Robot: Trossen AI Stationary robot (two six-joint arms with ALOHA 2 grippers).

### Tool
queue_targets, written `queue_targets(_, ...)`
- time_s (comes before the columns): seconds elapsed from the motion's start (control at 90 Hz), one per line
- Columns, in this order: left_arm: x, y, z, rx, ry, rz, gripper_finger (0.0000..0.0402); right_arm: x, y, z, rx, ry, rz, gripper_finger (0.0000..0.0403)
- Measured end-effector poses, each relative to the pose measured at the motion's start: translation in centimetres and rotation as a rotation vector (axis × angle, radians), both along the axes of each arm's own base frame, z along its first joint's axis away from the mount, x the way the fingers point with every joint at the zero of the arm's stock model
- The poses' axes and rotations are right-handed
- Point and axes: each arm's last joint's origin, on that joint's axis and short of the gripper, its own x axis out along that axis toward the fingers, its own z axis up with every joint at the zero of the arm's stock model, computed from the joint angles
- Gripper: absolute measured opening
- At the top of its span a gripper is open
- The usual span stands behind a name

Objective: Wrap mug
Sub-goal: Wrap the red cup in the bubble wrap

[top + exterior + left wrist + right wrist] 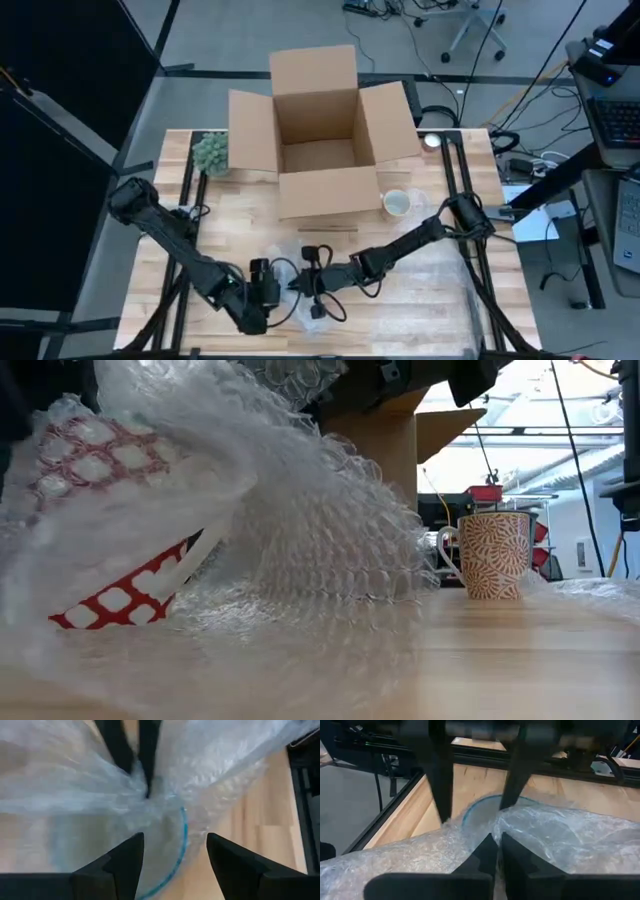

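— Where's the mug they're wrapping?

— The red-and-white mug (125, 595) lies tipped under the bubble wrap (300, 530) at the near edge of the table (420, 310), between the two grippers.

— And the grippers?

— The right gripper (497, 851) has its fingers pinched together on the wrap. The left gripper (175, 852) faces it, fingers spread apart around the bundle.

— Anything else?

— A patterned mug (495, 555) stands upright just right of the open cardboard box (320, 130).
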Motion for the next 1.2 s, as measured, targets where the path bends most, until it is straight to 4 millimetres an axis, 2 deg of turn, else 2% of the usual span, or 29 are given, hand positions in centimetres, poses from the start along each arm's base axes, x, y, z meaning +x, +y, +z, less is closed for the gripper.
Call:
queue_targets(0.189,0.2,0.2,-0.2,0.001,-0.003,-0.006,0.0206,-0.2,-0.2,0.8,0.007,-0.003,-0.014,0.0000)
queue_targets(0.344,0.3,0.2,0.0,0.006,-0.003,-0.030,0.0206,0.3,-0.1,3.6,0.049,-0.076,-0.020,0.0000)
queue_targets(0.433,0.4,0.3,0.0,0.007,-0.002,-0.026,0.0206,1.0,-0.2,4.4,0.053,-0.095,-0.026,0.0000)
queue_targets(0.578,0.4,0.3,0.0,0.012,-0.005,-0.023,0.0206,1.8,-1.4,3.0,0.049,-0.026,-0.059,0.0000)
queue_targets(0.689,0.2,0.4,0.6,-0.011,-0.014,-0.006,0.0206,1.8,-1.4,1.9,0.051,0.022,-0.068,0.0000)
queue_targets(0.889,-1.0,1.3,3.5,-0.086,-0.054,0.033,0.0206,1.9,-1.3,1.5,0.050,0.029,-0.065,0.0000)
queue_targets(1.056,-1.9,2.1,6.2,-0.108,-0.164,0.064,0.0206,1.9,-1.3,1.6,0.044,0.022,-0.060,0.0000)
queue_targets(1.2,-2.1,2.6,6.7,-0.060,-0.209,0.089,0.0206,1.9,-1.3,1.5,0.036,0.028,-0.058,0.0000)
